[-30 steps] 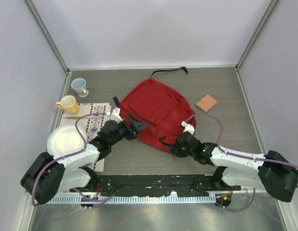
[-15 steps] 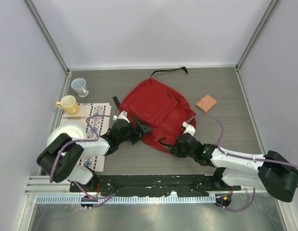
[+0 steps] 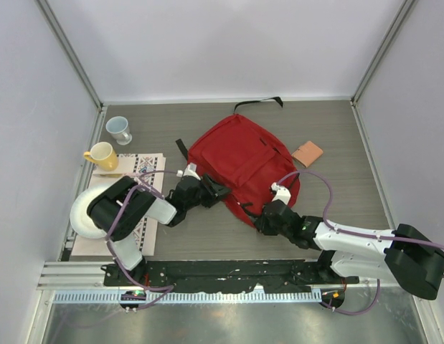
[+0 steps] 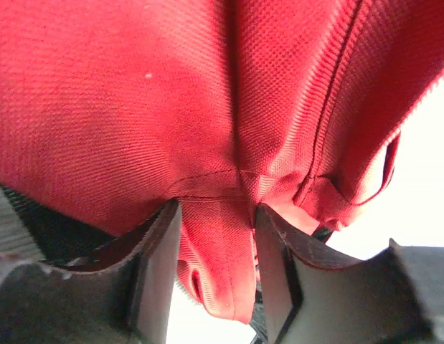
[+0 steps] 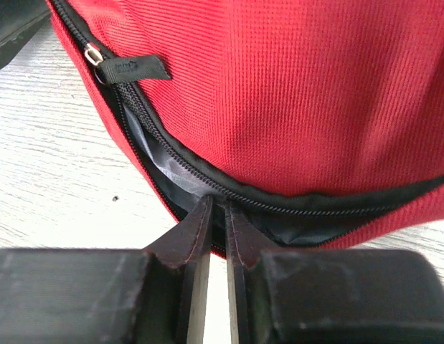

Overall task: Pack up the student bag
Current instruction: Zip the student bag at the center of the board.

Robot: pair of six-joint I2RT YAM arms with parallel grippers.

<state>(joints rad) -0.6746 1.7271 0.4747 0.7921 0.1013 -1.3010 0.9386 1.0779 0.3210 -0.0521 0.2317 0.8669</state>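
The student bag point(image 3: 239, 159), a red backpack with black zipper trim, lies in the middle of the table with its zipper partly open. My left gripper point(image 3: 217, 192) is at the bag's near left edge. In the left wrist view it point(image 4: 216, 244) is closing on a fold of the red fabric point(image 4: 214, 272). My right gripper point(image 3: 260, 219) is at the bag's near edge. In the right wrist view it point(image 5: 216, 215) is nearly closed on the lower lip of the open zipper point(image 5: 207, 188). The zipper pull point(image 5: 93, 54) lies up to the left.
A small tan book point(image 3: 307, 153) lies right of the bag. At the left are a pale blue mug point(image 3: 120, 129), a yellow mug point(image 3: 102, 155), a white plate point(image 3: 87, 212) and a patterned mat point(image 3: 141, 188). A black strap point(image 3: 259, 104) trails behind the bag.
My left arm has reached further right and is closing on the bag's edge. The bag has shifted right and back, and its strap with it. The right gripper has hardly moved.
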